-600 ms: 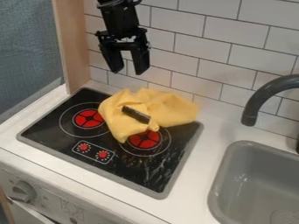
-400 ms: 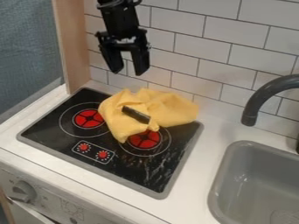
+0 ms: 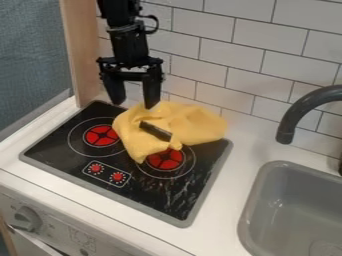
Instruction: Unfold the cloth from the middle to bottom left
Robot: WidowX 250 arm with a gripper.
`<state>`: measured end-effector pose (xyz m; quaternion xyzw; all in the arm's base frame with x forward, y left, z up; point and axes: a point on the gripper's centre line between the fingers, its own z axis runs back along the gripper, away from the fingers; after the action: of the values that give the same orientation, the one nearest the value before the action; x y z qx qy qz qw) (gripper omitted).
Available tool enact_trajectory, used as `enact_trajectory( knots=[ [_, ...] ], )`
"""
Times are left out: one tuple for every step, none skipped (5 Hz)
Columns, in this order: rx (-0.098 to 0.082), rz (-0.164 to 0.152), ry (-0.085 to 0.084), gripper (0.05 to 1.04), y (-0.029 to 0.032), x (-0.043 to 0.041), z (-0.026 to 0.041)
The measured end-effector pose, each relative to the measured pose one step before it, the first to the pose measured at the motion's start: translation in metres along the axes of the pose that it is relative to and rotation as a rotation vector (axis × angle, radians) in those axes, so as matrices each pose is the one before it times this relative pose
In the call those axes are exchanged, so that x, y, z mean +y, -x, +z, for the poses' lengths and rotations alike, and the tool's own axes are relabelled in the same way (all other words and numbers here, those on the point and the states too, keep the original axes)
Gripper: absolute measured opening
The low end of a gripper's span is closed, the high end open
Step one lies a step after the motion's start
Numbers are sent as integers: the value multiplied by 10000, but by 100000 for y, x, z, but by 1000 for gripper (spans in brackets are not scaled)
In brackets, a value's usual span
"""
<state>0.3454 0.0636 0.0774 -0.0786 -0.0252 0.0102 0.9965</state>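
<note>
My black gripper (image 3: 135, 104) hangs at the upper left over the back of the stove, open, with nothing between its fingers. Its right fingertip overlaps the rear left edge of the cloth in view; whether they touch I cannot tell. The yellow cloth (image 3: 197, 124) lies bunched up across the back and right of the black stove top, partly covering the right burner. A short dark object (image 3: 155, 131) rests on the cloth, tilted down toward the right.
The black stove top (image 3: 157, 197) has a left burner (image 3: 101, 135) and two red knobs near the front. On the right stand a grey sink (image 3: 257, 210) and a dark curved faucet (image 3: 294, 112). Behind is a tiled wall (image 3: 254, 35), with a wooden panel (image 3: 83, 50) at the left.
Between the earlier frames and now, my gripper has come down and slightly left, nearer the cloth. It was open before as well. The cloth and the dark object have not moved.
</note>
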Motion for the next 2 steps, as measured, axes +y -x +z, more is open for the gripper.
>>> enact_trajectory(
  knots=[
    [-57,378,-62,998,893,-255,-560],
    [-99,4,-17,999,-236,-1414,-539]
  ],
)
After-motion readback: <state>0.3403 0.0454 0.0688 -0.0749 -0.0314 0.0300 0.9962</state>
